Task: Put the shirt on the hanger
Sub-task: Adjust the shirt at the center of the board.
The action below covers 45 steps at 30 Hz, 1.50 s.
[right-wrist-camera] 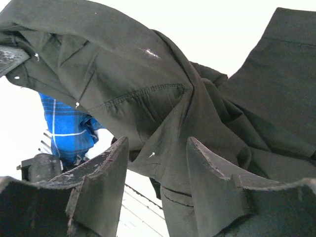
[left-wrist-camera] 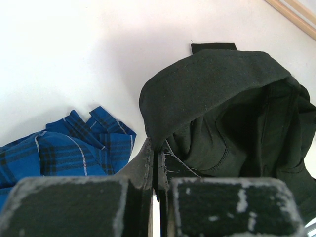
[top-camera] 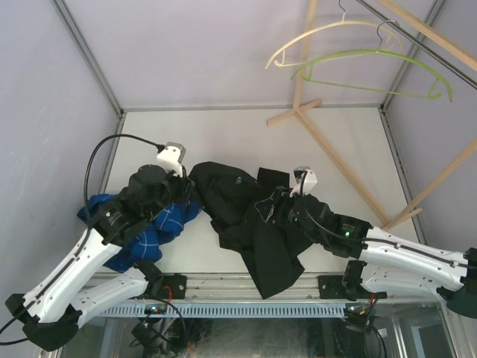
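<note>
Black shirt point(top-camera: 246, 216) lies crumpled on the desk point(top-camera: 223, 134); two hangers hang up at the far right, nearer your right arm point(top-camera: 402, 257).

Left wrist: your left fingers point(left-wrist-camera: 74, 207) pinch the shirt's edge tight.

Right wrist: your right fingers point(right-wrist-camera: 98, 187) stand half apart, cloth between them, not clamped.

A robot lab cell: white panels point(top-camera: 209, 45), aluminium frame point(top-camera: 91, 60), bolted arms point(top-camera: 71, 272).

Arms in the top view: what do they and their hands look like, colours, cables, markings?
The left arm and right arm have white shells with black joints. A white camera box sits on each wrist; a black cable loops from the left one. A green light glows on the right arm. The left hand and right hand have black fingers, scuffed grey.
</note>
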Available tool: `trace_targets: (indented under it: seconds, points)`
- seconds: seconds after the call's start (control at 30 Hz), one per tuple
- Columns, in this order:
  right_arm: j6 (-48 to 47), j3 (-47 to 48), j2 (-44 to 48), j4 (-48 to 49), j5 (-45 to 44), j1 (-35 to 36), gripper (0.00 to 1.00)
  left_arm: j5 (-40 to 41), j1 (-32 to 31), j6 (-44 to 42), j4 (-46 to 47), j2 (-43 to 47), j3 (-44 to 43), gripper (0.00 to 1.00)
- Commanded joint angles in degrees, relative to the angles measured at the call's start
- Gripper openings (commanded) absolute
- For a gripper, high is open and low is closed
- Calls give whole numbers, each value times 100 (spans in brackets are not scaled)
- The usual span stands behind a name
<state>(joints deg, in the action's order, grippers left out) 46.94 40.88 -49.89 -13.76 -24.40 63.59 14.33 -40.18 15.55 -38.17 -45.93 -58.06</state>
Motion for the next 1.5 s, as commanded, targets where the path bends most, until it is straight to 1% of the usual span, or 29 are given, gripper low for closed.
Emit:
trace_targets:
  seconds: [0.0, 0.13, 0.27, 0.47, 0.63, 0.77, 0.9, 0.93, 0.97, 1.07, 1.23, 1.3, 1.47]
  points:
    - [428, 8, -204, 178, -205, 57, 50, -80, -16, 87, 74, -18, -412, 0]
    - [458, 12, -360, 189, -34, 57, 50, -93, -16, 103, 118, -45, -447, 0]
    - [499, 13, -583, 132, 31, 57, 47, -117, -16, 99, 126, -108, -503, 0]
    - [571, 16, -815, -41, -71, 58, 35, -119, -17, 91, 134, -152, -531, 0]
    - [577, 11, -921, -78, -136, 41, 29, -109, -18, 80, 126, -138, -539, 0]
    - [560, 10, -924, -119, -196, 30, 19, -72, -16, 71, 125, -96, -515, 0]
    - [346, 28, -699, -94, -330, 30, 2, -46, -16, 22, 151, -19, -495, 0]
    - [271, 56, -593, -136, -389, 24, 0, -16, -17, 14, 152, -2, -510, 0]
    - [173, 109, -499, -190, -442, 19, 0, 31, -16, 10, 152, 25, -527, 0]
    - [-210, 435, -252, -484, -594, -15, 0, 121, -16, -3, 150, 103, -636, 0]
    - [-1053, 1541, -108, -979, -714, -104, 0, -77, -16, -71, 203, 24, -1221, 0]
    - [-1442, 2050, -111, -1112, -714, -170, 0, -200, -16, -103, 180, -119, -1606, 0]
    - [-2414, 3394, -244, -1314, -697, -360, 0, -447, -16, -174, 56, -589, -2894, 0]
